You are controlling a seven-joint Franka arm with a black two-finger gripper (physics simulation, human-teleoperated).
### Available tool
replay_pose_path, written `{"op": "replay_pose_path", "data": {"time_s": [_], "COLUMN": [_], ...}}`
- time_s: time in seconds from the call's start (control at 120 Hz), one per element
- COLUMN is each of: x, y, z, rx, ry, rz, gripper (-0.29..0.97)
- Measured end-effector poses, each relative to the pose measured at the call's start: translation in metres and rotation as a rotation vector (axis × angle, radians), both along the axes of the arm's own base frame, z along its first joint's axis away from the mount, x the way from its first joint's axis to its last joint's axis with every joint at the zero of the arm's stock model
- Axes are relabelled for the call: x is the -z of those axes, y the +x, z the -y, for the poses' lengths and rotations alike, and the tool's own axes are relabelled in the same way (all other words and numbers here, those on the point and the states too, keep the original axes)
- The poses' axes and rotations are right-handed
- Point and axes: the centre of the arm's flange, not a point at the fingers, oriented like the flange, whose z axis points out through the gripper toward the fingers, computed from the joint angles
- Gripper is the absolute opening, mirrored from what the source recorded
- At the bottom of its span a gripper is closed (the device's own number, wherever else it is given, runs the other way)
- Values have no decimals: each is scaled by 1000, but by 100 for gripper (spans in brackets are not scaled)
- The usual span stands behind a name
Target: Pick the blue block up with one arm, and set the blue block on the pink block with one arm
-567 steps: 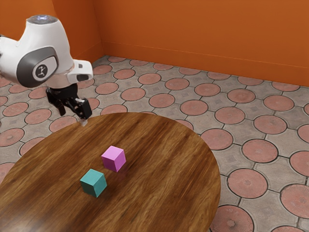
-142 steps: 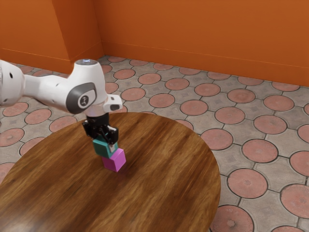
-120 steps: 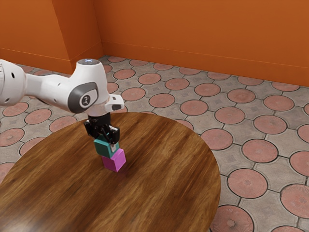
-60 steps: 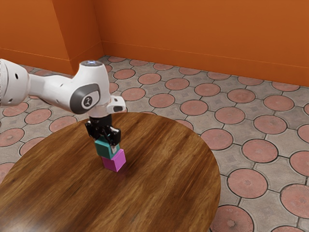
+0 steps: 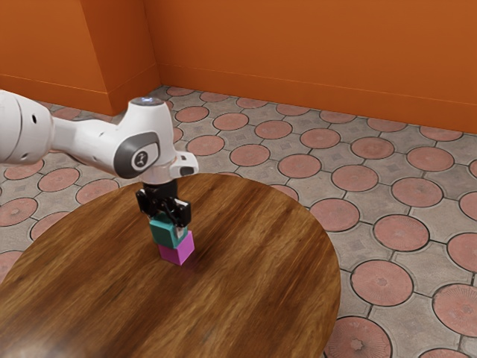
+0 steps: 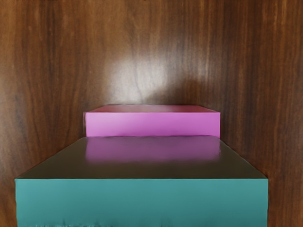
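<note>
Exterior view, entries from frame left to frame right.

- **Arm**: one, white, entering from the left edge and bending down over the worktop.
- **Hand**: one, black, left of centre, pointing straight down. Its two fingers are clamped on opposite sides of the blue block.
- **Blue block**: one, teal in tone, left of centre, gripped by its upper part. It sits directly over the pink block and appears to rest on it, though a thin gap cannot be ruled out. It lies a little toward frame left of the pink block's middle.
- **Pink block**: one, on the worktop under the blue block, with a strip of its top face bare on the right.
- **Worktop**: one, round, dark wood, filling the lower frame.

Wrist view: the blue block sits under the hand, with the pink block showing past its far edge on the worktop. This confirms the offset.

Step in hand, judged: setting down and letting go.

1. Shift the blue block toward the bare strip of pink so the faces line up.
2. Settle it flat, without pressing hard enough to slide the pink block.
3. Part the fingers evenly.
4. Lift straight up so neither finger drags a corner.
</note>
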Motion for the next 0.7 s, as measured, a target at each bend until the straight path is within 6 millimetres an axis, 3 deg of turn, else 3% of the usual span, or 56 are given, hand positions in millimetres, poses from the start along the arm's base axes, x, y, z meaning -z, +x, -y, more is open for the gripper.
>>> {"op": "replay_pose_path", "data": {"time_s": [0.217, 0.35, 0.575, 0.7], "x": [-5, -22, -89, -109], "y": [4, 11, 7, -9], "z": [0, -1, 5, 5], "rx": [6, 19, 38, 36], "ry": [-2, 14, 50, 65], "rz": [11, 35, 117, 106], "gripper": [61, 64, 67, 67]}}
